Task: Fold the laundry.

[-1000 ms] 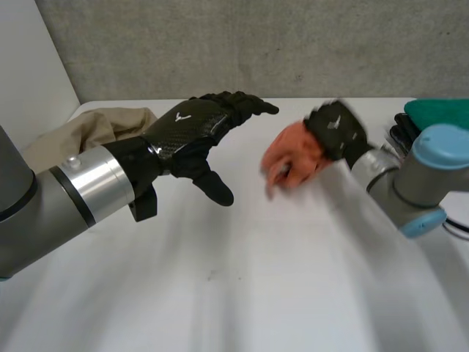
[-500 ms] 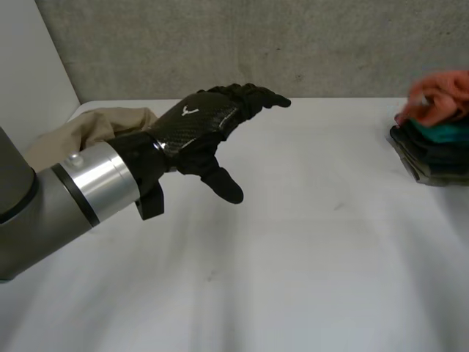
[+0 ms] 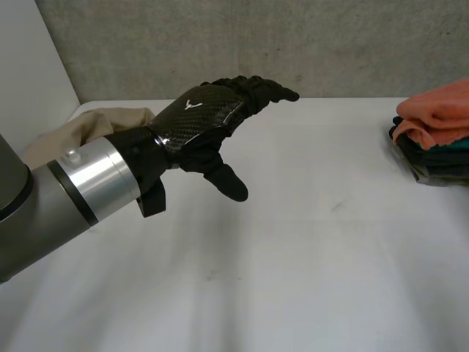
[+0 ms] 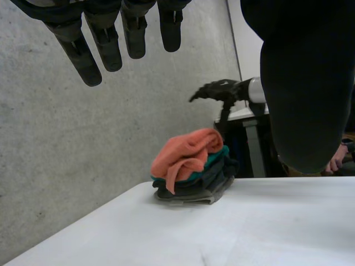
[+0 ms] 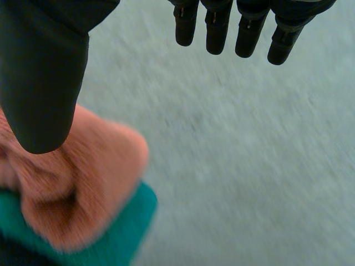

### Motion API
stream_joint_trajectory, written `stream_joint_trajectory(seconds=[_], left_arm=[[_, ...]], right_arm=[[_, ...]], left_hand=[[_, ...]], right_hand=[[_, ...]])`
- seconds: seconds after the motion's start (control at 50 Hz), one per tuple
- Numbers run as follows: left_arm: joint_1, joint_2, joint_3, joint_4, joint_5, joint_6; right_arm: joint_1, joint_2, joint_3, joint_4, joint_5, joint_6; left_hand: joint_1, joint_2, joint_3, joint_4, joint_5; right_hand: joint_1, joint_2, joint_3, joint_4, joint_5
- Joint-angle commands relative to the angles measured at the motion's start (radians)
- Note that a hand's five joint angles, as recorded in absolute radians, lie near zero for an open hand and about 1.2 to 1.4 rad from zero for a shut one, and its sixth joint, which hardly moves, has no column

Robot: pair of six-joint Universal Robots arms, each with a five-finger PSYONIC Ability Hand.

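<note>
The left hand (image 3: 201, 121) hovers above the white table (image 3: 293, 257), left of the middle, fingers stretched straight and thumb hanging apart, with nothing in it. Over at the right edge sits a stack of folded clothes (image 3: 432, 158): dark pieces at the bottom, a teal cloth (image 5: 111, 238) above them and an orange cloth (image 3: 436, 114) on top, bunched rather than squared. The right hand (image 5: 41, 66) is above that stack, fingers straight and spread from the thumb, empty, with the orange cloth just below its thumb.

To my eye the orange piece counts as stacked, and the job now sits between items. What is left is the beige garment (image 3: 95, 128), crumpled at the far left corner behind the left wrist.

The next move calls for the left hand to reach over to that heap, take a good pinch of fabric and drag it onto the bare middle of the table. It will need spreading flat there before any fold can be made.
</note>
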Motion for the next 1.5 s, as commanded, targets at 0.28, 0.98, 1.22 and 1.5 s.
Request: stream_joint_trajectory(seconds=[0.28,0.98,1.22,1.5], left_arm=[[0.139,0.091,0.230,0.017,-0.422,-0.099],[0.593,-1.047,0.755,0.241,-0.280,0.429],[0.468,-0.528,0.461,0.369,-0.470,0.302],[0.105,-0.078,0.034,0.363,-0.421,0.053]], right_arm=[[0.253,-0.272,0.093,-0.517,0.095,-0.243],[0.605,-0.085,0.620,-0.290,0.015,-0.202],[0.595,-0.116,0.624,-0.299,0.038,-0.202],[0.579,-0.157,0.636,-0.301,0.084,-0.161]], left_hand=[[-0.013,-0.028,-0.036,-0.028,-0.050],[0.836,0.821,0.813,0.821,0.799],[1.209,1.194,1.186,1.194,1.172],[1.209,1.194,1.186,1.194,1.172]], right_hand=[[-0.058,-0.036,-0.034,-0.034,-0.048],[-0.058,-0.036,-0.034,-0.034,-0.048],[-0.058,-0.036,-0.034,-0.034,-0.048],[-0.058,-0.036,-0.034,-0.034,-0.048]])
